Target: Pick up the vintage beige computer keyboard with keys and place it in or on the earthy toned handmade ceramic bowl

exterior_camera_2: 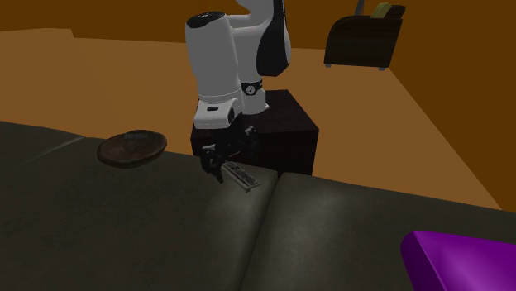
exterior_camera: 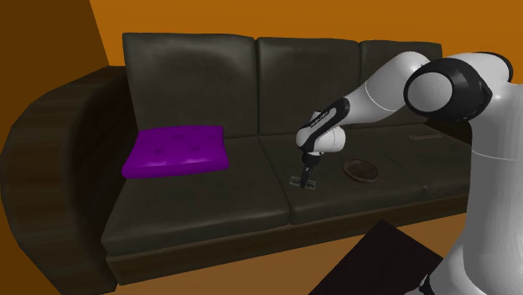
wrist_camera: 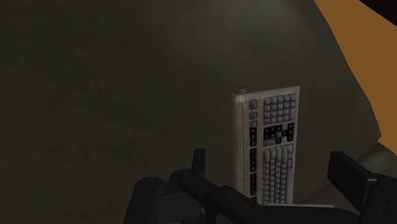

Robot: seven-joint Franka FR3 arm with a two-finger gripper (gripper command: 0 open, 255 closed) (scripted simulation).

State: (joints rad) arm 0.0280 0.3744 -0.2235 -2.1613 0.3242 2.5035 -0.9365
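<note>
Keyboard (wrist_camera: 266, 127), near end hidden behind gripper (wrist_camera: 270, 156)

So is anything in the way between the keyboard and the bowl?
No, nothing I can see. The keyboard lies on the sofa seat under the open gripper. The bowl sits on that seat toward the shoulder view's right, with only bare seat between them. The purple cushion is off the other way.

Dark sofa (exterior_camera: 193, 75), purple cushion (exterior_camera: 176, 152), orange walls (exterior_camera: 293, 17)
</note>
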